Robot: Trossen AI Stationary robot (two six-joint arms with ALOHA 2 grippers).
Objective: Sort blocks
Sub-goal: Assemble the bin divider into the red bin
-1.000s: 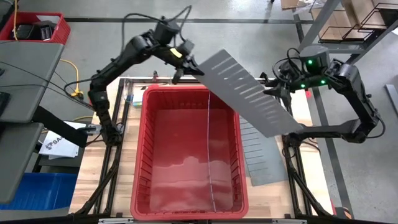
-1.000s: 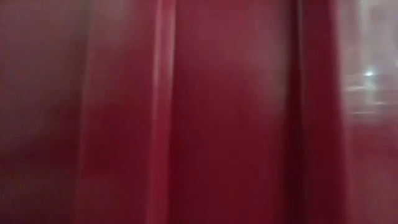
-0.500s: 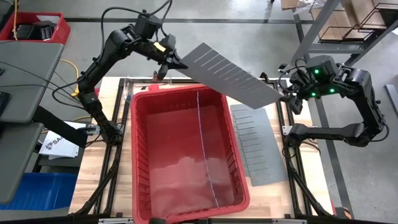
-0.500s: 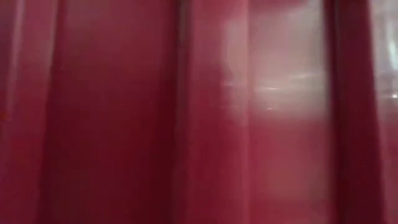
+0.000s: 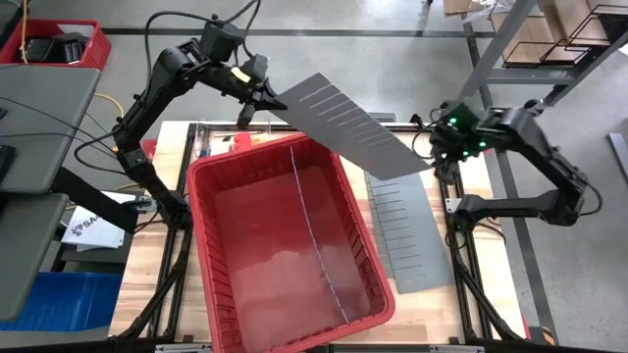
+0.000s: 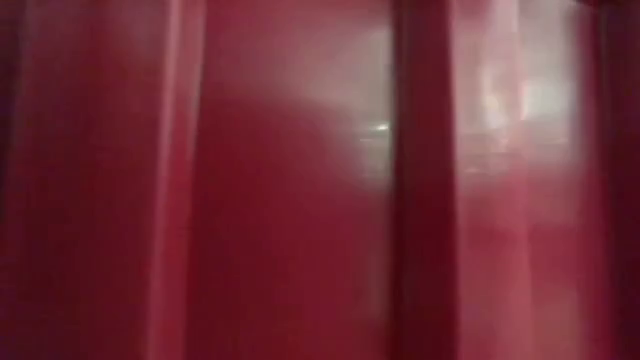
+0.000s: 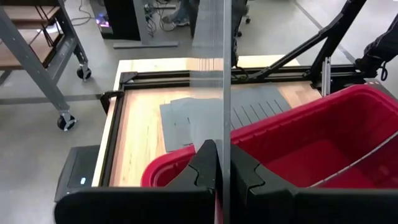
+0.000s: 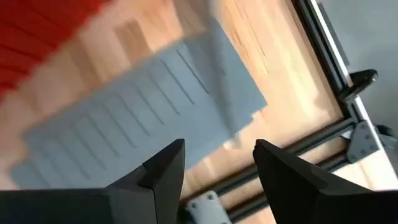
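Two things had shifted by this moment: your left hand (image 5: 263, 96) had carried the grey divider sheet (image 5: 343, 126) higher and toward the far left corner of the red bin (image 5: 287, 245), and the bin itself had swung askew on the tabletop (image 5: 165, 255), its near end turned out to the right. Your right hand (image 8: 214, 163) had come down near the sheet's far end, beyond the bin's far right corner. The sheet was hanging from one hand only, so I judged the sorting itself had not begun. Your left hand was clamped fully closed on the sheet's edge. Your right hand stood part open and empty, above a second divider sheet (image 5: 402, 230) lying flat just right of the bin. No blocks showed anywhere, in or around the bin.
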